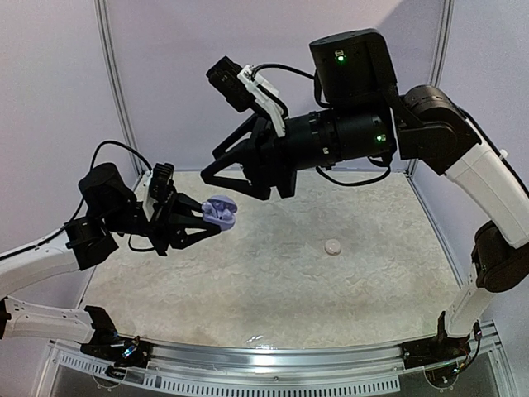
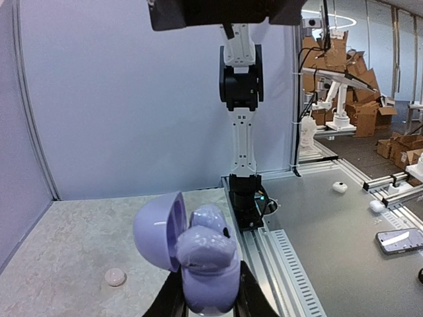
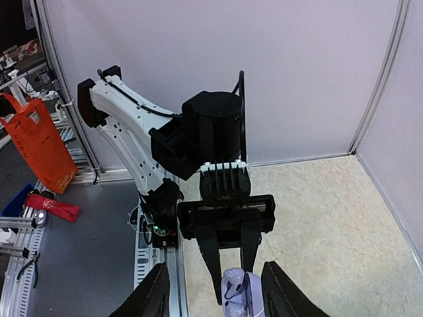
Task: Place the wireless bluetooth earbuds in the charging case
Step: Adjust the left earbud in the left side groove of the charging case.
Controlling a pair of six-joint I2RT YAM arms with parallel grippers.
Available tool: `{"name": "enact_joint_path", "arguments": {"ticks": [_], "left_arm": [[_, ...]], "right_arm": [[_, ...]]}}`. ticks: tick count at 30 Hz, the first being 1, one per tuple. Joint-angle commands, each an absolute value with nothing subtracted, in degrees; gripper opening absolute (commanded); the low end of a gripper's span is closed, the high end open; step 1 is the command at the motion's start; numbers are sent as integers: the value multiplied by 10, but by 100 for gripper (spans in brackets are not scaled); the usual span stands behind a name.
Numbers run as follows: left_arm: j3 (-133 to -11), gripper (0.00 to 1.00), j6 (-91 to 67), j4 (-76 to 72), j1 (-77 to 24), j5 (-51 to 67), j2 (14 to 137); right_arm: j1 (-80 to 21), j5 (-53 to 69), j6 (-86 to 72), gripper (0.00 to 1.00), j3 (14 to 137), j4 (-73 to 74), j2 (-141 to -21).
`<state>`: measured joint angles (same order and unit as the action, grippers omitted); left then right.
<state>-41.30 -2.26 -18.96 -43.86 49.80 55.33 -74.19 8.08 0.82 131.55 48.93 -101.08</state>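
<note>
Lavender charging case (image 1: 220, 210) held aloft, clamped in the left gripper (image 1: 211, 220)

Gripped tight between the left arm's fingers, the case hangs above the pale, mottled table (image 1: 273, 285) with its lid (image 2: 157, 231) swung open and a rounded lavender earbud (image 2: 209, 218) showing at its mouth. Just above it hovers the right gripper (image 1: 245, 184), jaws spread and holding nothing. One small whitish disc (image 1: 332, 246) lies on the table, well apart from the case, toward the right side.
</note>
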Motion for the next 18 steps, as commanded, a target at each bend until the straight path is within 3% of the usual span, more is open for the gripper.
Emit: {"name": "enact_joint_path", "arguments": {"ticks": [1, 13, 18], "left_arm": [[-431, 0, -5, -164, -441, 530, 557], [-434, 0, -1, -152, -443, 529, 553], [-432, 0, -3, -157, -443, 528, 551]], "right_arm": [[-748, 104, 44, 49, 1331, 510, -1047], [-767, 49, 147, 49, 1337, 514, -1077], [-766, 30, 153, 44, 1325, 517, -1085]]}}
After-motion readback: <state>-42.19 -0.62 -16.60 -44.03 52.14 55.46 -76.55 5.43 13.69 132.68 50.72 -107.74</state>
